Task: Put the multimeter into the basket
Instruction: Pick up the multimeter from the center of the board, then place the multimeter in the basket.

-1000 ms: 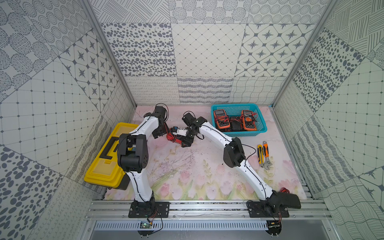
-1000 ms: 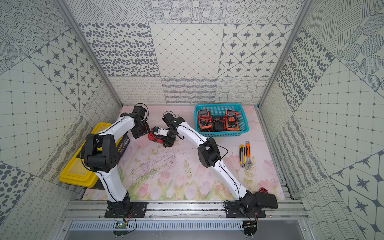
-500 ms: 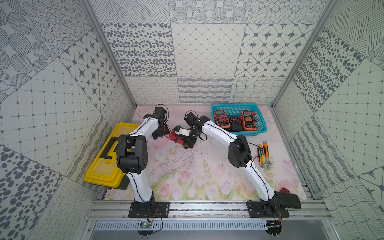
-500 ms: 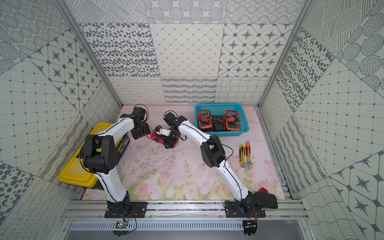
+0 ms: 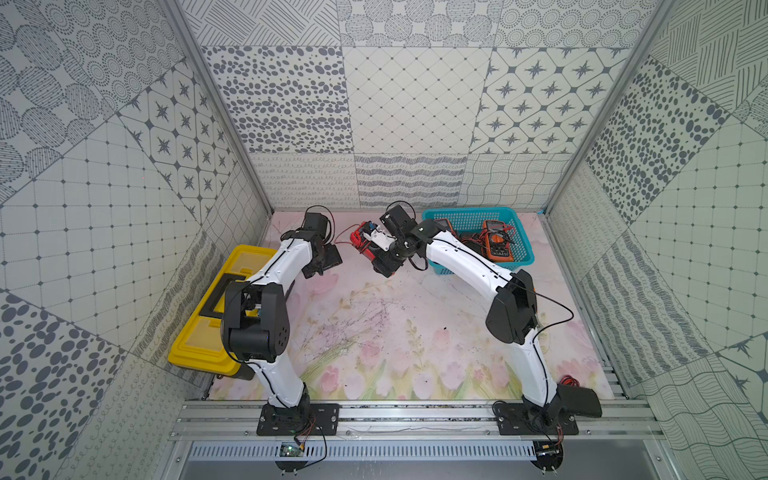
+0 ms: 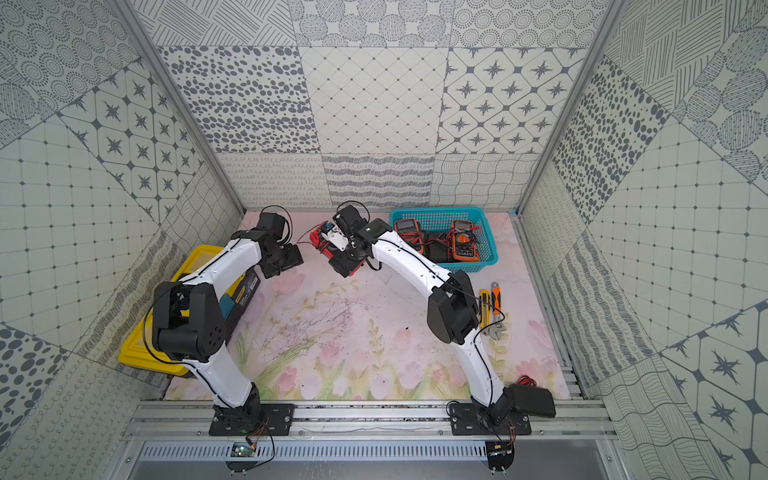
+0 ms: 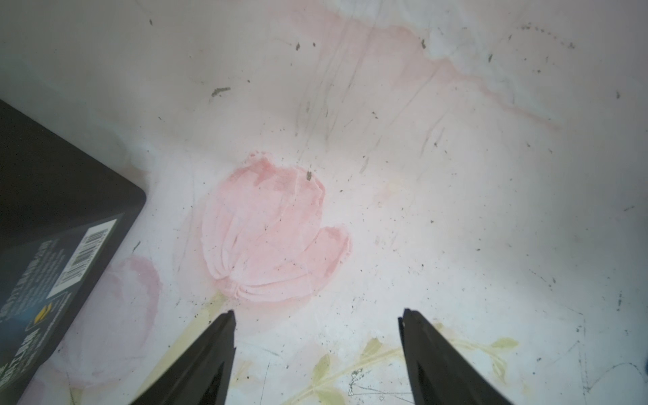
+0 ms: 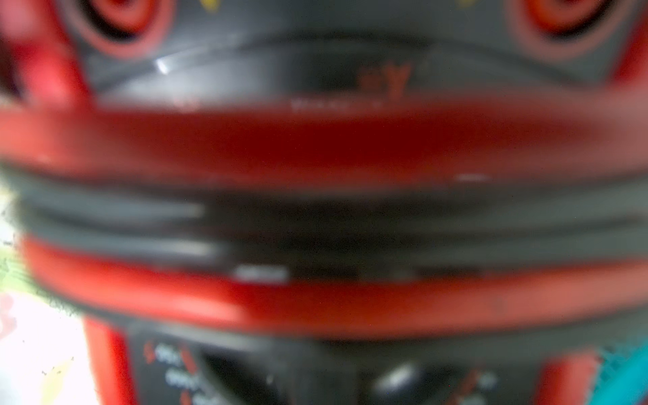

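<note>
**Top views:** A yellow toolbox (image 5: 195, 349) lies at the left edge of the tabletop (image 5: 374, 332). Two orange meters (image 6: 465, 243) lie inside the basket (image 5: 469, 211). Knives and a wrench (image 6: 490, 307) lie beside the right arm. The right end effector (image 5: 376, 249) grips the red multimeter (image 5: 359, 241) just left of the basket, outside it.

**Left wrist view:** The left end effector (image 7: 315, 314) is spread wide over bare tabletop, with the toolbox nearby.

**Right wrist view:** The multimeter fills the frame, blurred.

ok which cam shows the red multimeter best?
Both top views: the red multimeter shows sharp, with its outline and its place beside the basket, though partly covered. Right wrist gives only a blurred close-up of it. Left wrist misses it.
</note>
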You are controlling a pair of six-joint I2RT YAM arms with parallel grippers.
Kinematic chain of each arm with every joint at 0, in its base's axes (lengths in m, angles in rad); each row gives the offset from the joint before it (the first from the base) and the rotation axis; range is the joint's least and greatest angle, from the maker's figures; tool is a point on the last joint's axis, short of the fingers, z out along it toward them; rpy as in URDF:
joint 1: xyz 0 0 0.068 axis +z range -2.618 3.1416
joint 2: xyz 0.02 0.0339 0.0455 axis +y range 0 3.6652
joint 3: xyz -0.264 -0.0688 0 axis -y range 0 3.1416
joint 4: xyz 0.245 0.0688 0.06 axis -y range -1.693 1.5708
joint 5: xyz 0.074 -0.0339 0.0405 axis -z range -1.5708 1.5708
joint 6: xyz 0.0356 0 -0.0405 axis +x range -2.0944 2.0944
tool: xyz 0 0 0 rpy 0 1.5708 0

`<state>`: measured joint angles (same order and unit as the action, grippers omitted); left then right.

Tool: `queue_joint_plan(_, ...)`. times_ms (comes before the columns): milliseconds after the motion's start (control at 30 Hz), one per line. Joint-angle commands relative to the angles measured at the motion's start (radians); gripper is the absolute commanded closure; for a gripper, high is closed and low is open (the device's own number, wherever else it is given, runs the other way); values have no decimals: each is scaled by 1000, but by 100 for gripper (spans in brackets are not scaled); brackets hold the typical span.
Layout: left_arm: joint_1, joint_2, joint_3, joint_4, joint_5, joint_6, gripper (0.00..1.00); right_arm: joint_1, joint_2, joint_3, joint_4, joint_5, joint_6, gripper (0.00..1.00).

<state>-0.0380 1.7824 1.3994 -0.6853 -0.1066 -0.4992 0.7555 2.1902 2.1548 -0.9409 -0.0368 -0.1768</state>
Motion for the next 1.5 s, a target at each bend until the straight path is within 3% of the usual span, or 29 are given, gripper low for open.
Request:
queue_joint_plan(0,-3,-37,-7,5,29,-5,21,-41,-137,-32,74,88,67,97)
queue_joint_plan(167,-3,-83,1,6,51,-21,20,-125,-230,-132,71,171,100,97)
queue_joint_plan(367,-3,-125,-4,8,70,-37,20,-273,-332,-237,77,179,165,97)
queue_joint_plan(667,-3,-145,-43,24,81,-50,19,-493,-331,-300,63,157,233,95)
queue_joint_plan(1200,-3,-140,-75,56,114,-78,19,-550,-160,-260,62,109,250,88)
queue_joint_plan(1367,-4,-136,-70,59,121,-81,19,-550,-116,-244,57,103,255,78)
queue_joint_plan(1467,-3,-134,-71,61,126,-84,18,-548,-94,-242,55,115,261,57)
